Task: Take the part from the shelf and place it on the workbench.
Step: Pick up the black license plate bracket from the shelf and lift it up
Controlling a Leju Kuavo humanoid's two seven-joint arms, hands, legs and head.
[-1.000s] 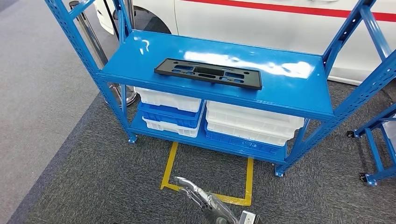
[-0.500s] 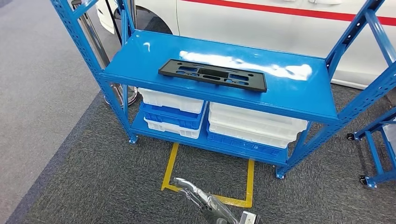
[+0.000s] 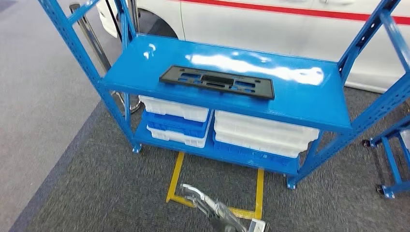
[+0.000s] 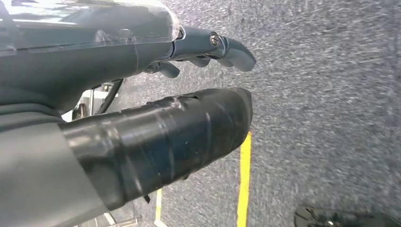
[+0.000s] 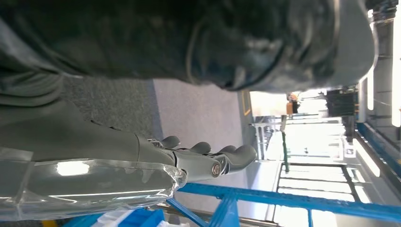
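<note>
The part (image 3: 217,82) is a flat black plastic frame with cut-outs, lying lengthwise on the top board of the blue shelf (image 3: 300,96). Low in the head view my right hand (image 3: 196,194) hangs over the carpet by the yellow floor tape (image 3: 173,179), well short of the shelf and far below the part. In the left wrist view the left hand (image 4: 189,94) has straight fingers and a black-taped thumb, and holds nothing. My right hand (image 5: 203,158) has its fingers stretched out and apart, empty, with a blue beam (image 5: 283,201) of the shelf beyond it.
White and blue bins (image 3: 261,130) are stacked on the lower board. A white car (image 3: 270,24) stands right behind the shelf. A chrome post (image 3: 92,38) is at its left end and another blue wheeled frame (image 3: 394,159) at the right. Grey carpet lies in front.
The whole picture has shifted a little, so the camera has moved. The part lies unmoved on the top board. My right hand stays low by the yellow tape.
</note>
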